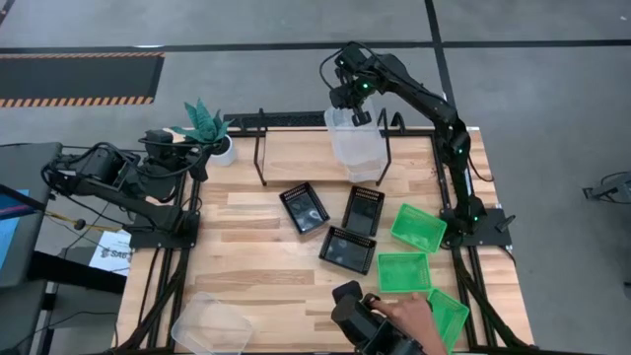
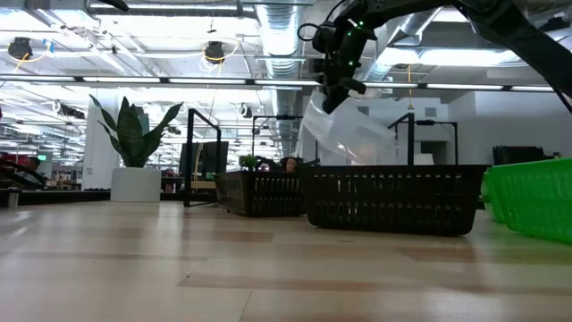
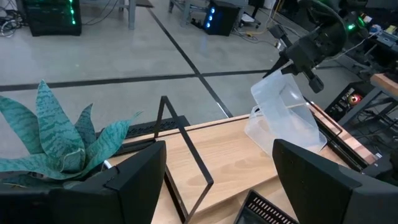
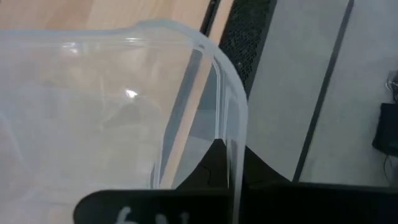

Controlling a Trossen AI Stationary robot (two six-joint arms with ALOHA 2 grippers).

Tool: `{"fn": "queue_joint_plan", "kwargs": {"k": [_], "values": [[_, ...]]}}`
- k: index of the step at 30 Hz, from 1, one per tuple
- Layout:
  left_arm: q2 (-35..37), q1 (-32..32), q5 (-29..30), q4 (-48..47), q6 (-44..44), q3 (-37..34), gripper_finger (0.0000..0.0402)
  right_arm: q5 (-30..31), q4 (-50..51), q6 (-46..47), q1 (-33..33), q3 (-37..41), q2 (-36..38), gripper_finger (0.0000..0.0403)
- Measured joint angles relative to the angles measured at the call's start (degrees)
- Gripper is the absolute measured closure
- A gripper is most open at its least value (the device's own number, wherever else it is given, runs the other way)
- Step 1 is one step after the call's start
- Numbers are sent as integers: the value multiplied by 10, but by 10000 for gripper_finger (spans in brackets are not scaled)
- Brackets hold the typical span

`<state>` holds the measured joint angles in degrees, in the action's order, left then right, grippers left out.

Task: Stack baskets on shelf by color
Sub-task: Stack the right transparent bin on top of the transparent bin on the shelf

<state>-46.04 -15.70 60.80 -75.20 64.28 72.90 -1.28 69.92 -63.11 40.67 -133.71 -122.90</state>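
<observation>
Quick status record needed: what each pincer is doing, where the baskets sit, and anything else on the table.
right pincer: shut on the rim of a clear translucent plastic basket, lifted and tilted over the wooden shelf with black hoop frame
left pincer: open, waiting by the potted plant
black mesh baskets: three, mid-table
bright green baskets: three, on the right side
second clear basket: front-left edge
person's hand: at the front edge, holding a dark device
</observation>
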Motion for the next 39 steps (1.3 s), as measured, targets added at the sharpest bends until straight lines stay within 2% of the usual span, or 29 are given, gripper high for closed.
{"fn": "queue_joint_plan", "kwargs": {"k": [10, 15, 22, 36, 39], "values": [[3, 0, 15, 0, 0, 0, 118, -2, -1, 35, -8, -13, 6, 400], [4, 0, 24, 0, 7, 0, 118, 27, 26, 31, -4, -13, 8, 400], [4, 0, 38, 0, 7, 0, 118, 27, 23, 55, -4, -13, 8, 400], [3, 0, 44, -4, 13, 0, 118, 26, -163, 115, 0, 0, 7, 400], [3, 0, 41, -4, 22, 0, 118, 25, -170, 125, 0, -7, 7, 397]]}}
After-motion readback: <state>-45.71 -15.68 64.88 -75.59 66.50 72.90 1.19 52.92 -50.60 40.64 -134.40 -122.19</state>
